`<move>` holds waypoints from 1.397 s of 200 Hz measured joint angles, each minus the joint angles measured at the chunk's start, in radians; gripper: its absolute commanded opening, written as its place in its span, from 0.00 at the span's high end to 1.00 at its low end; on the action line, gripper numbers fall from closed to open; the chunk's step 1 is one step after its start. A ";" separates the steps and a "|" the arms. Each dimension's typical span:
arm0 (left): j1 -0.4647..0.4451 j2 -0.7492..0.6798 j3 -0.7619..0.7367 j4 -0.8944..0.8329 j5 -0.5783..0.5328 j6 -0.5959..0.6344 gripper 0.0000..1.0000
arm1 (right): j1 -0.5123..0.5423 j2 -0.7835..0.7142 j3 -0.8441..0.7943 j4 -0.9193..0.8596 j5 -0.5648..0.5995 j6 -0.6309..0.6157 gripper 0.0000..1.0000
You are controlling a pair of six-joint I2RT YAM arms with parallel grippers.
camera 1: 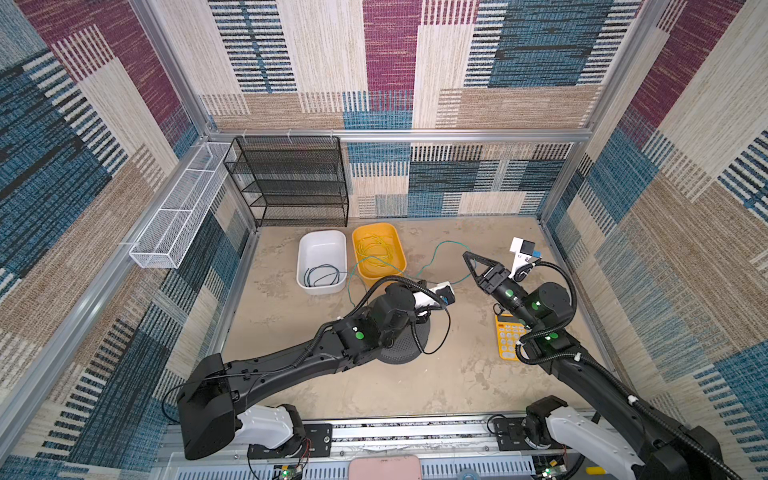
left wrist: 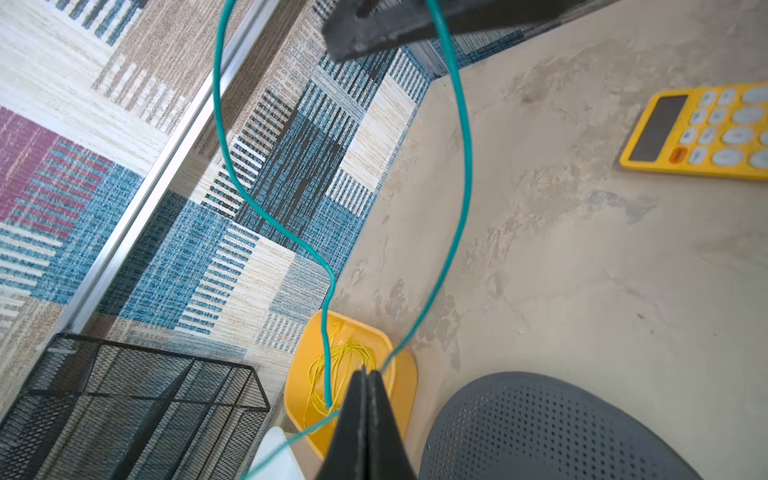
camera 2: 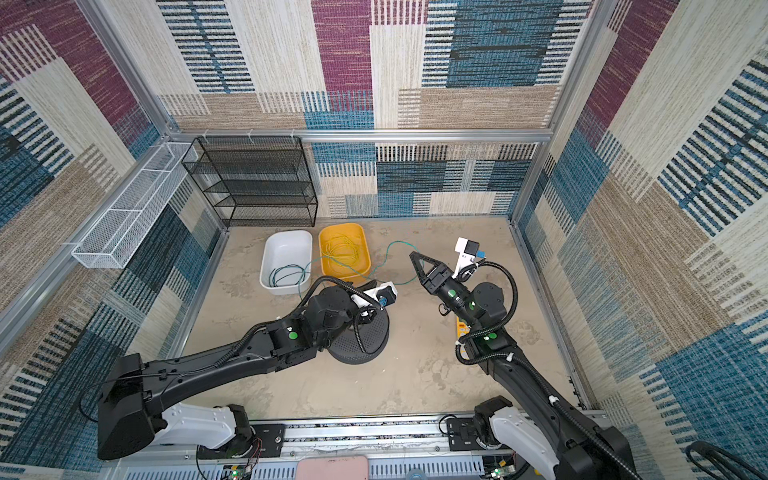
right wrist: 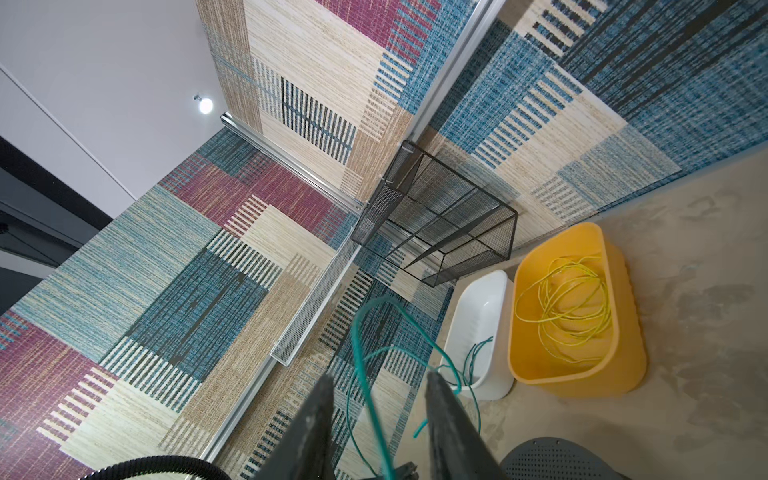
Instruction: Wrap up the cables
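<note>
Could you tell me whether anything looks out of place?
Yes: the teal cable sprawls uncoiled, crossing the yellow bin and looping through the air to the left gripper, shut on it. The yellow cable and the dark cable in the white bin lie coiled.

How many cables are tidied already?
Two look done: the yellow cable lies coiled in the yellow bin, the dark cable in the white bin. In hand: the left end effector pinches the loose teal cable; the right end effector is open. Left: coiling it.

Teal cable [left wrist: 470, 166]; yellow cable [right wrist: 557, 321], yellow tub [right wrist: 631, 353]; white tub [right wrist: 469, 316]; striped patchwork walls [camera 1: 390, 62].
</note>
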 measured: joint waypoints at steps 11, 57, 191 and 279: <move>-0.008 -0.015 -0.013 -0.006 -0.026 0.035 1.00 | 0.000 -0.023 0.032 -0.061 0.016 -0.041 0.45; -0.021 -0.060 -0.080 -0.010 -0.125 0.156 1.00 | 0.000 -0.018 0.182 -0.322 0.092 -0.242 0.51; 0.080 -0.131 0.277 -0.642 0.012 -0.567 0.29 | -0.021 0.076 0.165 -0.611 0.065 -0.455 0.31; 0.205 0.311 0.594 -0.748 0.217 -0.603 0.18 | -0.041 -0.005 0.114 -0.634 0.130 -0.458 0.31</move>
